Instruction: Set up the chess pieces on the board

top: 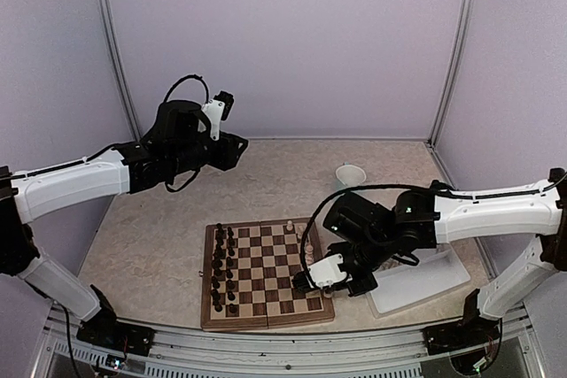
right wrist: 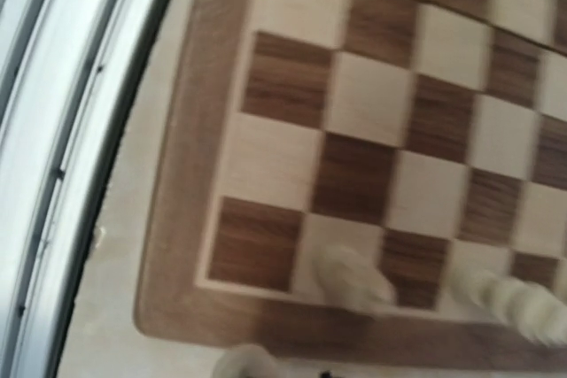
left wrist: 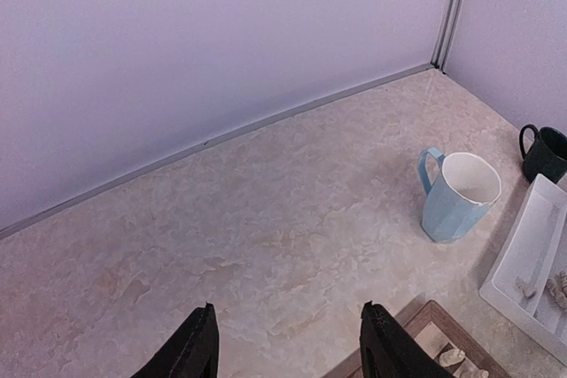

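progress: past halfway | dark pieces (top: 229, 263) are filling the board's (top: 270, 273) left side | few white pieces (right wrist: 347, 277) are standing at its right edge, more are lying in the tray (left wrist: 530, 250) | right gripper (top: 310, 282) is hovering closed over the near-right corner, load unclear | left gripper (left wrist: 288, 329) is hanging open and empty, far left

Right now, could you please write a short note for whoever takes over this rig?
Left fingers: open, empty, high over the table beyond the board.
Right fingers: shut, low over the board's near right corner; whether they hold a piece is unclear.
Done: dark pieces stand in two files on the left; a few white pieces stand along the right edge.
Left: the white side is mostly unfilled; some pieces lie in the tray.
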`<move>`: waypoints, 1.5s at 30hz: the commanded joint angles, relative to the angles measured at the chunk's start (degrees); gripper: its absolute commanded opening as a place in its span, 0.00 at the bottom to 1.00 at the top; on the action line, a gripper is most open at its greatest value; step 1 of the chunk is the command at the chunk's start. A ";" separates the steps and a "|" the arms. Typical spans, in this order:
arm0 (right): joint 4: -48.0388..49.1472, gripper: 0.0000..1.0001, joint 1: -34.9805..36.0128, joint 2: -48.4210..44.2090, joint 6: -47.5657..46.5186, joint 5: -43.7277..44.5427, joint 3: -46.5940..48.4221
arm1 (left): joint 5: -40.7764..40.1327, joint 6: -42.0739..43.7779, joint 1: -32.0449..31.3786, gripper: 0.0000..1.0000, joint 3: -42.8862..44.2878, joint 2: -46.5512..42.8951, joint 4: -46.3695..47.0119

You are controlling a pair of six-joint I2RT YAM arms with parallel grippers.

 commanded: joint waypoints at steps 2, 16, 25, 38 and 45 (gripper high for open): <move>3.85 0.03 3.71 3.35 -1.75 4.88 -1.29 | 1.52 -0.42 1.11 0.55 1.93 1.52 -1.69; 8.79 0.03 7.28 7.01 -2.74 6.87 -1.85 | 3.89 -0.97 1.11 0.55 2.71 1.64 -2.79; 10.99 0.03 8.16 8.02 -3.74 10.85 -3.96 | 4.77 -1.05 1.11 0.55 3.08 2.24 -3.30; 11.80 0.05 8.32 9.10 -3.18 10.17 -3.97 | 5.68 -1.22 1.11 0.55 3.43 2.91 -3.69; 11.52 0.10 8.75 9.59 -2.98 10.07 -3.90 | 5.97 -1.22 1.11 0.55 3.69 3.30 -4.02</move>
